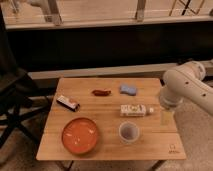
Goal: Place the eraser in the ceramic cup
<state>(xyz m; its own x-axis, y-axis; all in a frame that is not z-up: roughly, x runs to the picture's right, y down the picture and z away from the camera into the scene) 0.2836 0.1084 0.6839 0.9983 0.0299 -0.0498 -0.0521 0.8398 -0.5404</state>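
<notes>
Ceramic cup [129, 132] stands upright on the front right part of the wooden table [110, 150], small, pale, with its mouth open and nothing seen inside. Wide orange bowl [80, 135] sits to its left, near but apart. White bottle [134, 110] lies on its side just behind the cup, cap end pointing right.

Back row: small blue block [128, 89] right of centre, dark red item [101, 92] to its left. Flat white-and-red bar [68, 103] lies at an angle near the left edge. Cannot tell which of these small pieces is the eraser.

White robot arm [187, 87] comes in from the right, over the table's right edge. Tool [165, 116] hangs below it, just right of the bottle's cap end and behind and to the right of the cup. Cannot tell whether the tool is open or closed, nor whether it holds anything.

Black folding chair [15, 100] stands left of the table.
</notes>
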